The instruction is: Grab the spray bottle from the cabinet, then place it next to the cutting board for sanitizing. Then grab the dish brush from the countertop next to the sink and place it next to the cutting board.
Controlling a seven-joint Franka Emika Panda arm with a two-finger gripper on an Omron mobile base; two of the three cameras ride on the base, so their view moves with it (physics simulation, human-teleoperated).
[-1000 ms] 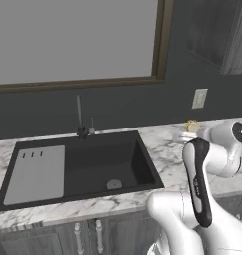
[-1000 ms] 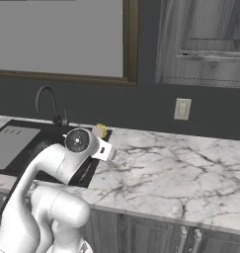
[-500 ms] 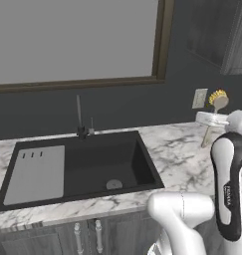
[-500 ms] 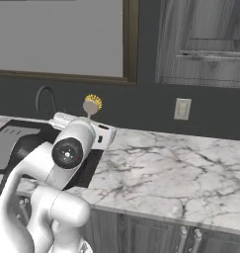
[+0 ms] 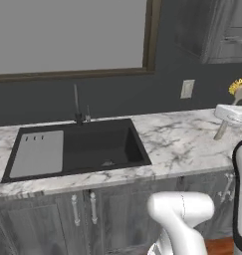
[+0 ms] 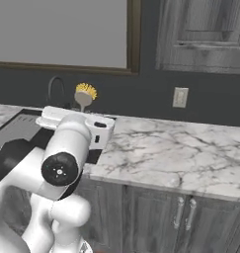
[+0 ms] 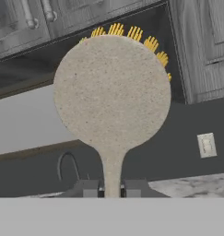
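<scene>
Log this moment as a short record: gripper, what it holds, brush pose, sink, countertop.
gripper: shut on the dish brush
dish brush: held by its handle, lifted above the countertop, yellow bristle head uppermost
sink: dark basin, pale drainer panel on its far left side
countertop: white marble, bare stretch to the right of the sink

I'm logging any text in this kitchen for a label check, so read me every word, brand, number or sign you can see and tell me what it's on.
No readable text anywhere.
Dish brush: plain back, no brand.
Wall outlet: blank plate.
Cabinet doors: wood grain alone.
Sink and countertop: no markings.
</scene>
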